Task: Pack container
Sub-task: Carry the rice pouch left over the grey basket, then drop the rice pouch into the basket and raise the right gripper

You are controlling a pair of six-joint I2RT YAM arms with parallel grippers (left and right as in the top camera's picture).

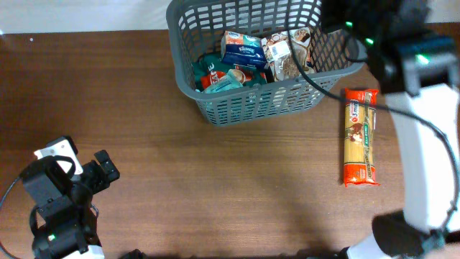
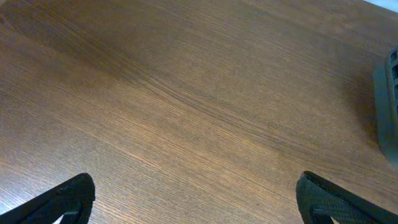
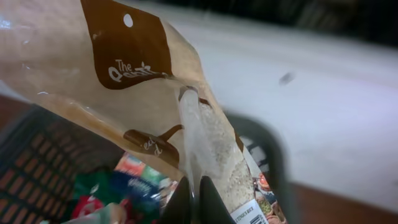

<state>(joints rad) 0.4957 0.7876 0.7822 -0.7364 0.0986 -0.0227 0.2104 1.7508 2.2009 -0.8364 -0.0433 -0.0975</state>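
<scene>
A brown wood-grain table point(image 1: 215, 187) carried a dark grey lattice basket point(image 1: 237, 108) near its far edge, and just right of it a spaghetti packet point(image 1: 360, 137) lay flat.

Dark brown wood-grain table point(image 1: 215, 180), evenly lit, pale strip point(image 1: 72, 14) beyond its far edge, perhaps floor or wall

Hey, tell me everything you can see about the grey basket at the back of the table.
The basket is dark grey plastic, rectangular with rounded corners, lattice-slotted walls and a thick rim. It stands upright on the wooden table, at the far side, turned slightly askew. Inside lie several grocery packets, among them a blue tissue pack and a teal packet. The right gripper, shut on a brown-and-clear bag, hangs above its right end; nothing grips the basket itself.
</scene>
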